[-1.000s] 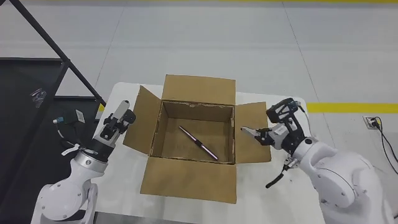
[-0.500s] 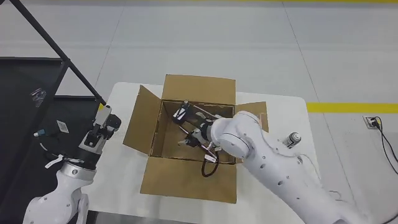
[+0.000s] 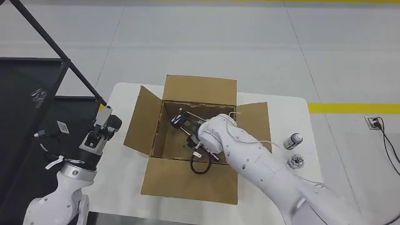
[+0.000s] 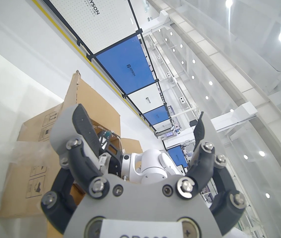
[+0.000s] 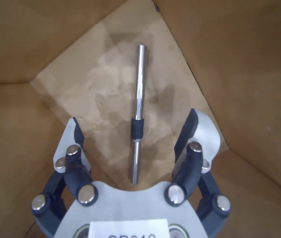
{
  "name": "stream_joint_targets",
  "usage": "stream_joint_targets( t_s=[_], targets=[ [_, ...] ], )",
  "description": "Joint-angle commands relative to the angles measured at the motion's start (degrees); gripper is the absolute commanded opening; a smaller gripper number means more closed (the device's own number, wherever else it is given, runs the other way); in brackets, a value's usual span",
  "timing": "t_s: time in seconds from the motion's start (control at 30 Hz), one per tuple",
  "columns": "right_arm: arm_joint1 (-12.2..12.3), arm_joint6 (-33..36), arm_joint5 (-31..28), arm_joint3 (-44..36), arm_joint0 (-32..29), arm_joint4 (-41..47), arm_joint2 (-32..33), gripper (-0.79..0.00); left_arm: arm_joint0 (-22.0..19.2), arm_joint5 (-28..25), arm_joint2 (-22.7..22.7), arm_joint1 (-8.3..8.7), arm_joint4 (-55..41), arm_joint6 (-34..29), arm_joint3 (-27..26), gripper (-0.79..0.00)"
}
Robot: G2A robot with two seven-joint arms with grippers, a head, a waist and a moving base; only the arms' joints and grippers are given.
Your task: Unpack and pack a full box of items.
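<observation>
Right wrist view: shiny, black-banded metal rod (image 5: pixel 139 95).

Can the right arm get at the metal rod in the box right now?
Likely yes: its jaws stand open inside the box, over the metal rod, with nothing between.
</observation>
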Motion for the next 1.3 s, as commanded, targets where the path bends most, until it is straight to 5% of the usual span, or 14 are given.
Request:
stream_joint_targets(
  t_s=[0.0, 0.37, 0.47, 0.8, 1.27],
  targets=[
    [-1.1, -1.0, 0.3, 3.2, 0.3, 0.3, -0.3, -0.209, 0.0, 0.0, 0.0, 0.0, 0.0, 0.0, 0.0, 0.0],
    [-5.7, -3.3, -2.0, 14.3, 1.2, 0.5, -1.1, -0.271, 0.0, 0.0, 0.0, 0.0, 0.0, 0.0, 0.0, 0.0],
    [-6.7, -3.6, -2.2, 16.0, 1.3, 0.1, -1.3, -0.397, 0.0, 0.0, 0.0, 0.0, 0.0, 0.0, 0.0, 0.0],
    [-8.8, -4.5, -3.3, 20.4, 1.9, -0.6, -1.0, -0.576, 0.0, 0.0, 0.0, 0.0, 0.0, 0.0, 0.0, 0.0],
    [-10.5, -2.0, -6.0, 24.2, 2.9, -0.3, 0.2, -0.585, 0.0, 0.0, 0.0, 0.0, 0.0, 0.0, 0.0, 0.0]
  ],
)
